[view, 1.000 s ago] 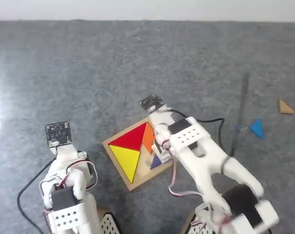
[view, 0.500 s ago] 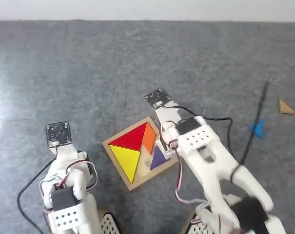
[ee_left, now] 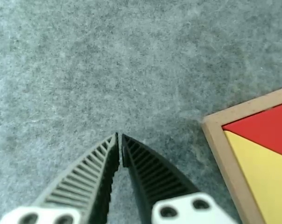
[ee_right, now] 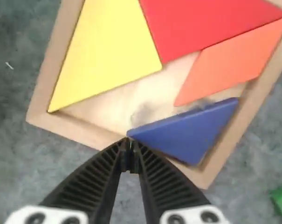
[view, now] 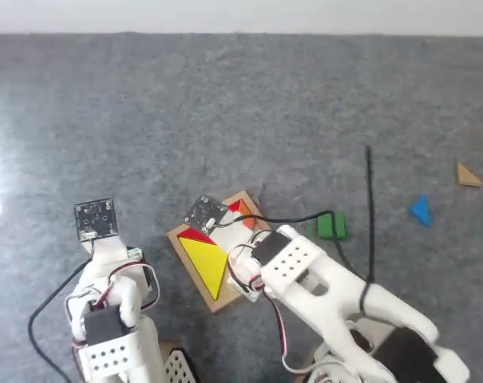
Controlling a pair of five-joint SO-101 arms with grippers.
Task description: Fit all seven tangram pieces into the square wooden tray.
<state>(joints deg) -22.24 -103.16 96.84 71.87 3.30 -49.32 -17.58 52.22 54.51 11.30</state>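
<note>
Right wrist view: the right gripper [ee_right: 127,156], closed and empty, is now swung over the tray [ee_right: 47,122] edge, just beside the blue triangle [ee_right: 187,133] inside; the green piece [view: 331,227] near the tray is uncovered, not yet placed

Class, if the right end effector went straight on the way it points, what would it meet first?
Probably the rim of the tray, just ahead of the right end effector, then the corner of the blue-purple triangle; depth is unclear.

Robot test bench, grey felt tabletop [view: 225,96], plain white wall [view: 241,14]
</note>
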